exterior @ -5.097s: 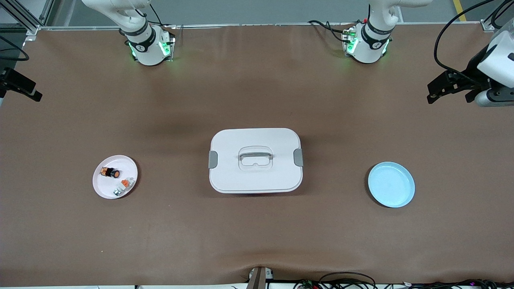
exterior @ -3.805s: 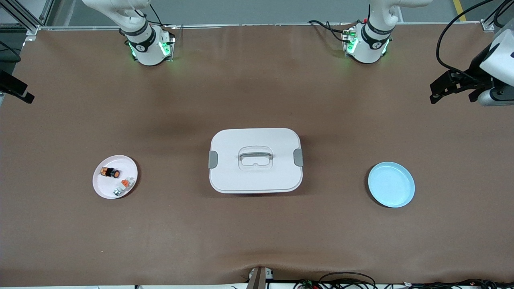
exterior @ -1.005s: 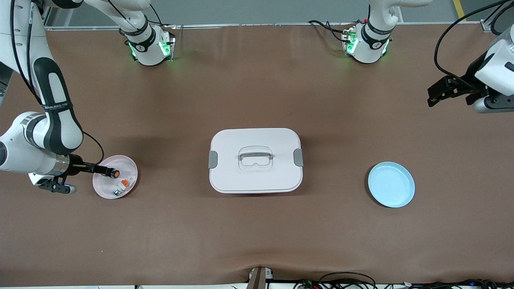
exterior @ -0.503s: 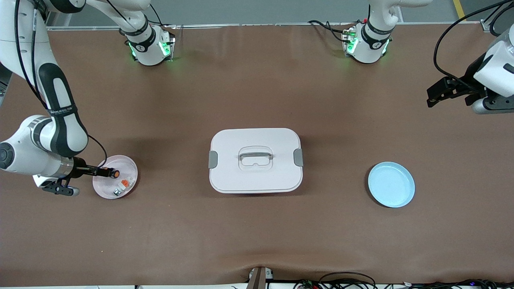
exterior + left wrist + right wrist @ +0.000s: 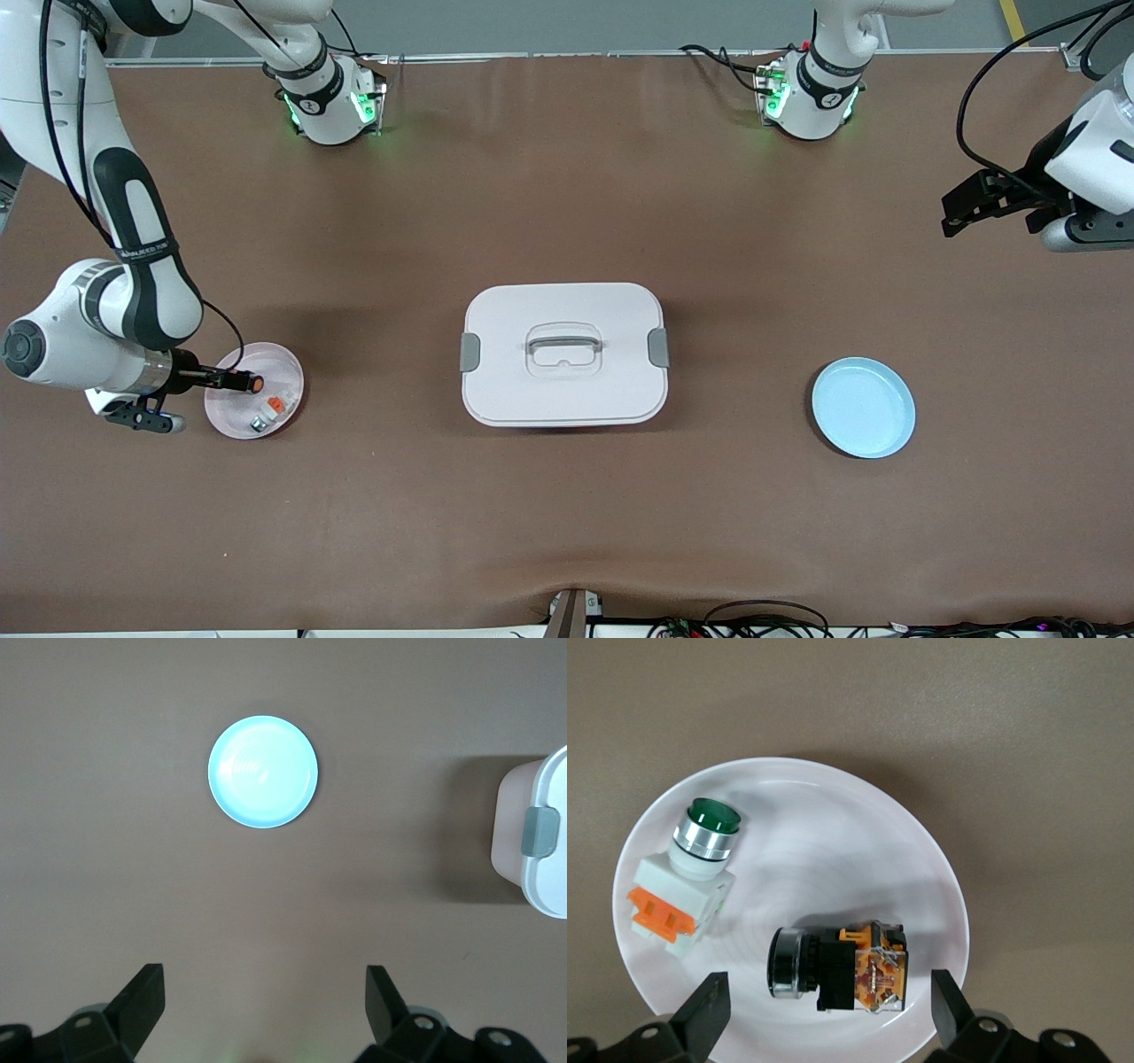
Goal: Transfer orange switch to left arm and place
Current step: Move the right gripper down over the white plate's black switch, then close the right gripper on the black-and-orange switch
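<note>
**Right pincer spread above the orange switch on the pink plate**

On the bench (image 5: 567, 532), the pink plate (image 5: 288, 377) lies toward the right arm's end, at nine o'clock from the box (image 5: 563, 353). The orange switch (image 5: 837, 970) lies on its side in that plate, between the spread fingers (image 5: 704, 1010) of the right pincer (image 5: 828, 1019), touching neither. A white-and-grey green-capped piece (image 5: 687, 873) lies beside it. The blue plate (image 5: 863, 407) sits at three o'clock from the box. Farthest, the left pincer (image 5: 266, 1010) waits with fingers apart over bare bench.
</note>
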Controlling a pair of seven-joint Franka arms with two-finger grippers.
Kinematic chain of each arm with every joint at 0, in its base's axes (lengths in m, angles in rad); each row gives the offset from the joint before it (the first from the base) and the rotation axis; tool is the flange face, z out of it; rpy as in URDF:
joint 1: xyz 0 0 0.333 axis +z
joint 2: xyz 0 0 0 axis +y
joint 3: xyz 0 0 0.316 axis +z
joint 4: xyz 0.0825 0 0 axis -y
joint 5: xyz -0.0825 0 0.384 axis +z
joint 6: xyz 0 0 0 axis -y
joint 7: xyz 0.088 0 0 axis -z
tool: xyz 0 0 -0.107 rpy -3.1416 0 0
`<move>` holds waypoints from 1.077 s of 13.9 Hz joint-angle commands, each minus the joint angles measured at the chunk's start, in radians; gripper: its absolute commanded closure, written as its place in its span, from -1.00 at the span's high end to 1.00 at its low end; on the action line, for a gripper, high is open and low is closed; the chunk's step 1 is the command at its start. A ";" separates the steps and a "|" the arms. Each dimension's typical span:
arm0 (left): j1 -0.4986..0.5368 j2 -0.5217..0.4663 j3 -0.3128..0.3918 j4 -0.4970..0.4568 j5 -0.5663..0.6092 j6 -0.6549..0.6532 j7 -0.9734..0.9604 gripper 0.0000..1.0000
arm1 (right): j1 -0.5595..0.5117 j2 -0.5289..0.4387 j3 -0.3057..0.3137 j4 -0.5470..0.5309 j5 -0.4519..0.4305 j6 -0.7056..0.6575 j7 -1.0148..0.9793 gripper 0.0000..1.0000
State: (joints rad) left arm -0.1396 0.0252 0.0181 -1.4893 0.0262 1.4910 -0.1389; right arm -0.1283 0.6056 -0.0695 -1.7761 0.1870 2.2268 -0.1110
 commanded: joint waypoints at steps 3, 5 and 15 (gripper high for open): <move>-0.003 0.007 -0.001 0.020 0.018 -0.011 0.012 1.00 | 0.001 0.033 0.000 -0.002 0.020 0.053 -0.013 1.00; -0.002 0.006 -0.001 0.018 0.018 -0.011 0.013 1.00 | -0.002 0.036 0.000 -0.002 0.019 0.053 -0.013 1.00; 0.000 0.004 -0.001 0.015 0.018 -0.015 0.007 1.00 | -0.002 0.042 0.002 -0.003 0.020 0.051 -0.013 1.00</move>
State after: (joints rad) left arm -0.1380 0.0253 0.0183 -1.4892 0.0262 1.4910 -0.1389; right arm -0.1284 0.6444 -0.0698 -1.7766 0.1908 2.2735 -0.1110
